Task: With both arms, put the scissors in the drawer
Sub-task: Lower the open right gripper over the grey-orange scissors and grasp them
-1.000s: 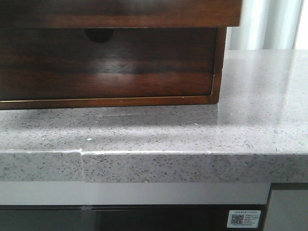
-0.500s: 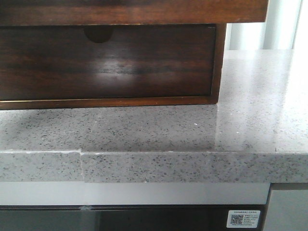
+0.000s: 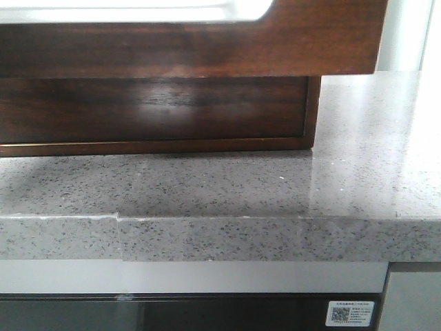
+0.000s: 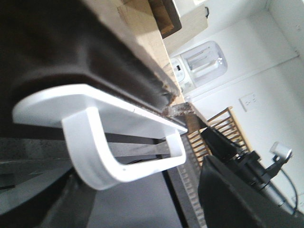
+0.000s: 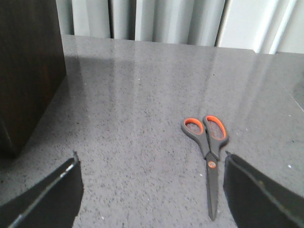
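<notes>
Two arms, only bits of each visible. Right gripper (image 5: 152,199): dark fingers (image 5: 45,197) spread wide apart, nothing between them, hovering over the grey speckled counter (image 5: 142,95). Scissors (image 5: 209,152) lie flat on the counter, ahead of the gripper and nearer its other finger, not touched; grey blades shut, tip pointing back twd the gripper, orange-lined handle loops at the far end. Dark wood cabinet (image 5: 28,71) side stands ahead, beyond the first finger, well apart from the scissors.

Left gripper: dark finger parts at the frame edge in the left wrist view, a white U-shaped handle (image 4: 109,161) right at them, fixed under a dark glossy wood edge. Can't tell whether the fingers are pinching it or spread; the contact isn't visible.

Front view: drawer (image 3: 207,48) front fills the upper frame, glossy reddish-brown w/ a white round-cornered area (image 3: 138,10) along its top, jutting fwd over the counter and shading it. Below it sits the cabinet's lower drawer (image 3: 151,107), set back inside the frame. Counter front edge has a seam; a white label (image 3: 350,314) w/ a QR code sits on the dark panel under it. No gripper in the front view.
</notes>
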You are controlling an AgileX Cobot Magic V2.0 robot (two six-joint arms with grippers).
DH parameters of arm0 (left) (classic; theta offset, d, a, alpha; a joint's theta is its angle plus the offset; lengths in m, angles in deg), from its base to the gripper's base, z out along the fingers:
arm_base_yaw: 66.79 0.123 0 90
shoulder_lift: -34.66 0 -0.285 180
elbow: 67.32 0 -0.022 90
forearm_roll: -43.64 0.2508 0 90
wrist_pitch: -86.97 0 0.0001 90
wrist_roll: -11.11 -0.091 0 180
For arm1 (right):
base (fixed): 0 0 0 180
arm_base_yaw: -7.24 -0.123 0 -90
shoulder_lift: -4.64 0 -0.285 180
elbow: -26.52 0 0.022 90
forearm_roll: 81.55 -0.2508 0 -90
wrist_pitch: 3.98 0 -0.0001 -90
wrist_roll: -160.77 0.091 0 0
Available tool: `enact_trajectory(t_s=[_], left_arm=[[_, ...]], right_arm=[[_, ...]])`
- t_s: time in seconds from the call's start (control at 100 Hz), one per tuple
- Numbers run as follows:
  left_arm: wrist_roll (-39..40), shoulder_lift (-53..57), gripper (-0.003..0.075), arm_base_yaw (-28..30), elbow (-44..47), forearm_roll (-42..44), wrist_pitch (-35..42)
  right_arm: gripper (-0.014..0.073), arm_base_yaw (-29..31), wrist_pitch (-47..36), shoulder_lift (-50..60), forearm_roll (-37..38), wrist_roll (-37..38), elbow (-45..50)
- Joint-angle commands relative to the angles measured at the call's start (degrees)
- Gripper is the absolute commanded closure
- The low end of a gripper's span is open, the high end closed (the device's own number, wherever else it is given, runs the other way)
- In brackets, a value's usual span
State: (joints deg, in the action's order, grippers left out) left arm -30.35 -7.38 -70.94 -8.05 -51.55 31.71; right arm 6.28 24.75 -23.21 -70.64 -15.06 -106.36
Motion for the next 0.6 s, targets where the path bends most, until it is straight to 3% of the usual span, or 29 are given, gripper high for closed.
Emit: enact_trajectory(t_s=[0.0, 0.34, 0.59], left_arm=[[-0.4, 0.3, 0.0283, 0.0, -2.4, -0.6, -1.9], [11.0, 2.1, 0.0283, 0.0, -10.2, 26.6, -1.2], [28.1, 10.8, 0.0283, 0.0, -21.2, 62.2, -3.0]], right_arm=[[0.0048, 0.3, 0.5, -1.7, 1.3, -0.2, -3.6], [0.0048, 0.3, 13.5, -10.1, 1.9, 3.6, -13.2], [0.0048, 1.5, 19.0, -18.3, 8.1, 10.1, -16.8]])
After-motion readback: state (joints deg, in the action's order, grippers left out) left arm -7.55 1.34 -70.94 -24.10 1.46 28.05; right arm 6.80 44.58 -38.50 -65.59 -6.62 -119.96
